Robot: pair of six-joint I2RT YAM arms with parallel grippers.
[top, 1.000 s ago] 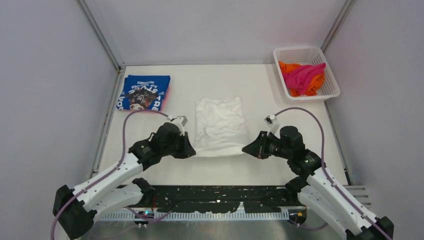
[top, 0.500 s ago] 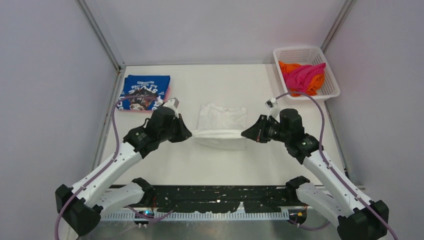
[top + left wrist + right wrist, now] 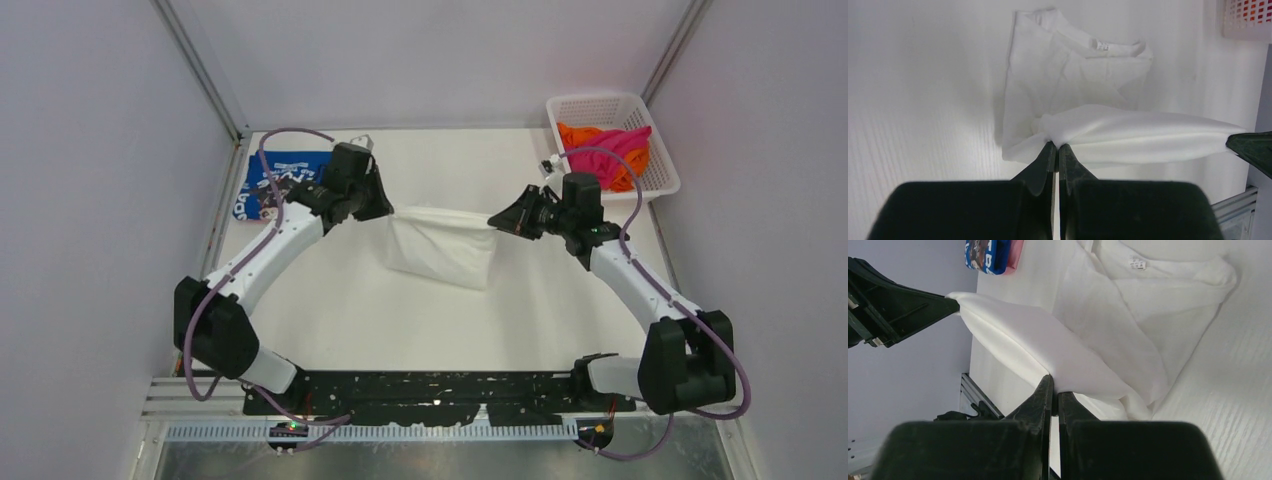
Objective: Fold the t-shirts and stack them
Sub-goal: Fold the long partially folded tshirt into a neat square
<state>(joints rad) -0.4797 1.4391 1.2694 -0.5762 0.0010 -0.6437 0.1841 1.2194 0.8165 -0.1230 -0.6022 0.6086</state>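
A robotics lab cell: grey wall panels [image 3: 440, 60] in aluminium framing [image 3: 198, 65] enclose a white bench [image 3: 400, 320] and black mounting plate [image 3: 430, 405].

left end effector [image 3: 389, 212], right end effector [image 3: 491, 220] clamped

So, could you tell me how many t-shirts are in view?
5: a white shirt stretched between the left hand and right hand, a blue shirt folded far left on a pink shirt, and a magenta shirt and orange shirt in the basket, where more may hide.
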